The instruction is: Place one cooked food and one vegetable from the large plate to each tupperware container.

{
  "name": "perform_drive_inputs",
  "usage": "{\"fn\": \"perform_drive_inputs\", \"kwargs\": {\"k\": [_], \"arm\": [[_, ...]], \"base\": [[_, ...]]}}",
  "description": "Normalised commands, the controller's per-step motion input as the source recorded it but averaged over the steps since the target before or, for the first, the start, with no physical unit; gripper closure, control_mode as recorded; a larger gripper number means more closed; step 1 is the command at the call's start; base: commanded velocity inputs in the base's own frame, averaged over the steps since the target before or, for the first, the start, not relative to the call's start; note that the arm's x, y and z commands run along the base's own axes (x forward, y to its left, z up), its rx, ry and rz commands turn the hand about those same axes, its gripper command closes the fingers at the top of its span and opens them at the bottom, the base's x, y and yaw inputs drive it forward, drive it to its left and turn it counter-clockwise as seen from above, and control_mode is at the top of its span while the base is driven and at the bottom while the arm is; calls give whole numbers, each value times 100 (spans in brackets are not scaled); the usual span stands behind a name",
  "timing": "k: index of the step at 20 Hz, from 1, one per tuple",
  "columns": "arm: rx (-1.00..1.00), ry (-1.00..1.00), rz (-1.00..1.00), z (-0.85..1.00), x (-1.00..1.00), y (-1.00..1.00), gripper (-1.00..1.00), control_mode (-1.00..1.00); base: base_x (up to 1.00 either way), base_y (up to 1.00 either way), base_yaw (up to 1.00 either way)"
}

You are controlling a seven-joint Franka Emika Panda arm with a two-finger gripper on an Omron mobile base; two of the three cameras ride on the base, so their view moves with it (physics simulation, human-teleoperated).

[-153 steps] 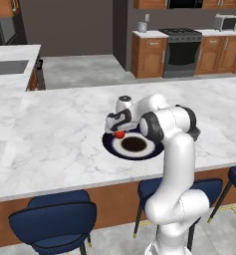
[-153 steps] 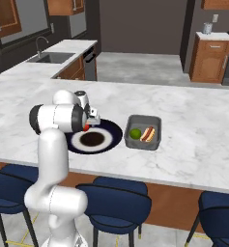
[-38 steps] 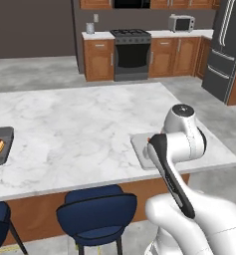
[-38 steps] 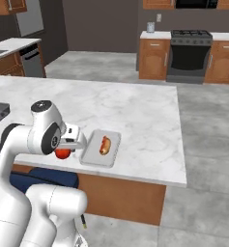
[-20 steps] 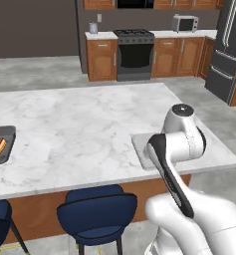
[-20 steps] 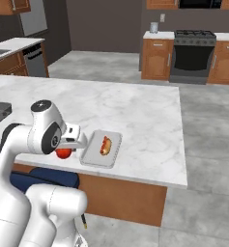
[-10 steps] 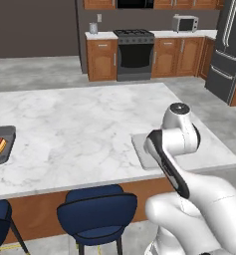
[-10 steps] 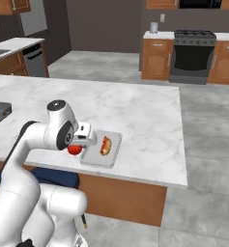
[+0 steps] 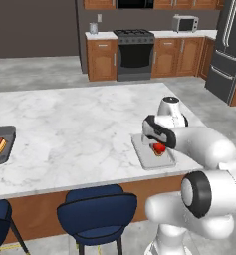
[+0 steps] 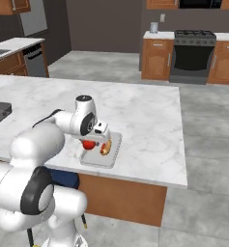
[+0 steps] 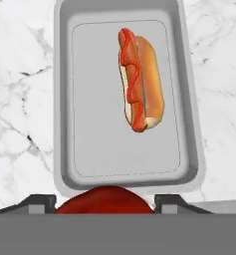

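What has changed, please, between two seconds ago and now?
The gripper, shut on the tomato, has swung from beside the arm out over the near tray, and holds it above the near end. The hot dog lies unmoved in that tray; the far tray is unchanged.

Your white arm bends forward and low; the two-finger gripper (image 10: 90, 143) points down, its jaws closed around a round red tomato (image 10: 89, 144).
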Motion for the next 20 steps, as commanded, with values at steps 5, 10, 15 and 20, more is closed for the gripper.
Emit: {"fn": "perform_drive_inputs", "kwargs": {"k": [5,10,15,20], "arm": [[2,8,-4,-39,56,-9,100,-100],[0,0,0,-48,25,0,100,-100],[0,0,0,-52,4,16,100,-100],[0,0,0,-41,0,17,100,-100]], "base": [[0,0,0],[0,0,0],[0,0,0],[0,0,0]]}}
